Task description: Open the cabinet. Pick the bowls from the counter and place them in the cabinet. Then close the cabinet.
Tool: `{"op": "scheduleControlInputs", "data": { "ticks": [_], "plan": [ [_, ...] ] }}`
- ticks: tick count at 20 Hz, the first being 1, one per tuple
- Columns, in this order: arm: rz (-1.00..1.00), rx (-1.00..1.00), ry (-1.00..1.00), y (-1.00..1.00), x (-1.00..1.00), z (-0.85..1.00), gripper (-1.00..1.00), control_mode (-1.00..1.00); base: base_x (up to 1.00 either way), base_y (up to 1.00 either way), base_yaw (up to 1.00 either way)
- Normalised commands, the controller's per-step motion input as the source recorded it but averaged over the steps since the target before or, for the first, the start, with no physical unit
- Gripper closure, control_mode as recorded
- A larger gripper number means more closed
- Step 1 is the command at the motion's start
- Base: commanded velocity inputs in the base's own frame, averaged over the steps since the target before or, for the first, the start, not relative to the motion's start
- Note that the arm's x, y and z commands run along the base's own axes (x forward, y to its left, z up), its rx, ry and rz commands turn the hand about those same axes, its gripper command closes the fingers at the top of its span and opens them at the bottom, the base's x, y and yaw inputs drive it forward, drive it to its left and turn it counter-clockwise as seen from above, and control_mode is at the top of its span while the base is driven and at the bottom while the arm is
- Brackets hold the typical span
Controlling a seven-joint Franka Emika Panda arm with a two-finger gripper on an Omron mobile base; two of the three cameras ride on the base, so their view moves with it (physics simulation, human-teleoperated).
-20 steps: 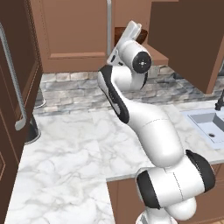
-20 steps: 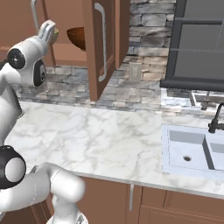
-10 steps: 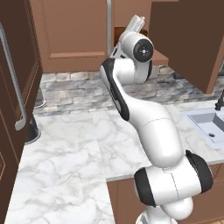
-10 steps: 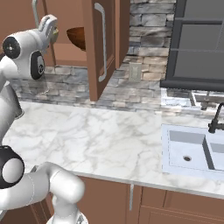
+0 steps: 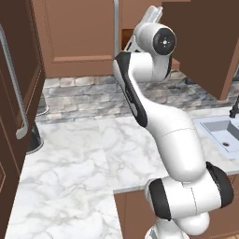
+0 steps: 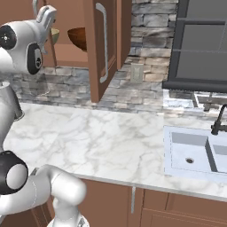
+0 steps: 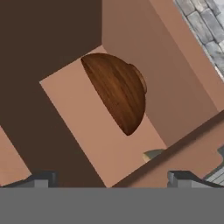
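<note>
White marble with grey veins makes the surface (image 6: 102,142) nearest to the base, and a sink (image 6: 195,153) with a dark tap (image 6: 219,120) is set into it on the right. Behind the surface runs a grey stone wall (image 6: 146,66).

Above the wall hangs the cabinet (image 6: 104,44), made of reddish-brown wood. Its right door stands open, edge toward the camera, with a long silver handle (image 6: 103,42) on it. In the left base view the left door (image 5: 79,37) lies flat across the picture, and I cannot tell whether it is fully shut.

Inside the cabinet, on the shelf, two bowls stand just beside each other. The dark wooden bowl (image 6: 77,39) is on the right in the right base view, and the pale bowl (image 6: 54,35) is to its left, partly hidden by the arm. In the hand view the wooden bowl (image 7: 117,92) is in the middle and a small pale edge (image 7: 153,154) shows below it.

The arm rises high from the base and bends at the elbow, with the wrist turned toward the cabinet opening. The claw (image 7: 111,177) points into the cabinet, its two tips wide apart and holding nothing, not touching either bowl.
</note>
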Motion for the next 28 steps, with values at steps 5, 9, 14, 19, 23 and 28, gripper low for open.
{"op": "scheduleControlInputs", "data": {
  "ticks": [5,9,14,19,23,28],
  "plan": [
    [0.0,0.17,0.0,-0.01,-0.99,0.06,-1.0,-1.0,0.0,0.0,0.0],
    [0.0,0.12,0.0,-0.14,-1.0,-0.02,-1.0,-1.0,0.0,0.0,0.0],
    [-0.02,0.09,0.0,-0.23,-1.0,-0.02,-1.0,-1.0,0.0,0.0,0.0],
    [-0.03,0.11,0.0,-0.24,-1.0,0.0,-1.0,-1.0,0.0,0.0,0.0],
    [-0.02,0.2,0.0,0.0,-0.97,0.01,-1.0,-1.0,0.0,0.0,0.0],
    [0.0,0.13,0.19,0.0,-0.74,0.0,-1.0,-1.0,0.0,0.0,0.0]
  ]
}}
